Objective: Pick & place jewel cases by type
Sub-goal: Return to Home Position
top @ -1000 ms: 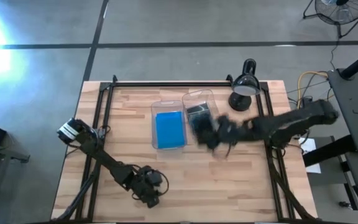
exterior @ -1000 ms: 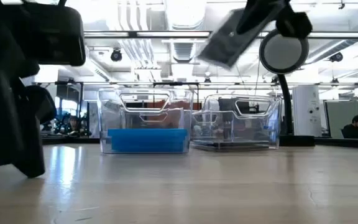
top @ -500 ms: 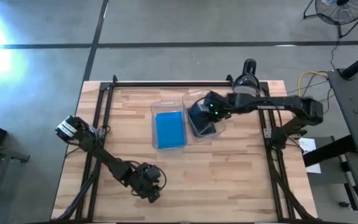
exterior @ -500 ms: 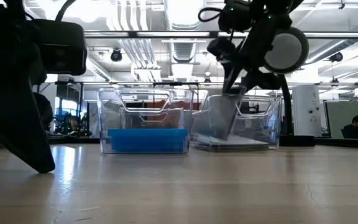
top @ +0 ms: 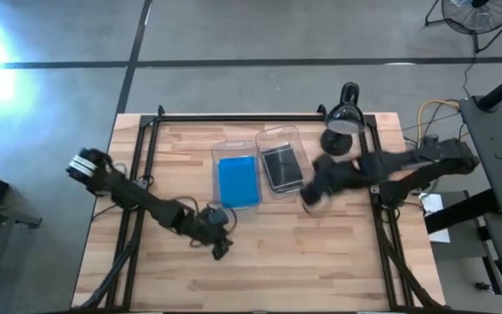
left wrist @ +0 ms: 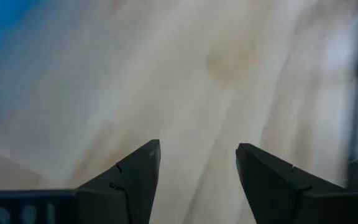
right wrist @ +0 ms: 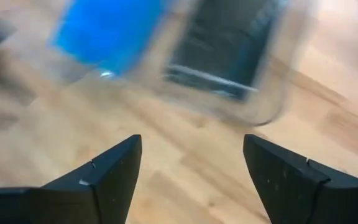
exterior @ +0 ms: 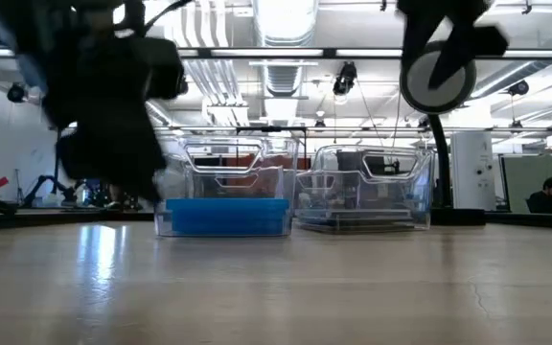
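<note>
Two clear bins stand side by side at the table's middle. The left bin holds a stack of blue jewel cases. The right bin holds dark grey jewel cases lying flat on its floor. My right gripper hangs open just right of and nearer than the right bin; nothing is between its fingers. My left gripper is open over bare wood, near the blue bin's near end.
A black desk lamp stands at the far right, behind the right bin. A black frame rail runs along the table's far edge, with side rails left and right. Bare wood lies along the near half of the table.
My right gripper carried a tilted dark jewel case over the right bin, opened and let it go; the case now lies flat in that bin. The gripper then drew back toward the table's near right. My left gripper has moved toward the blue bin, staying open.
</note>
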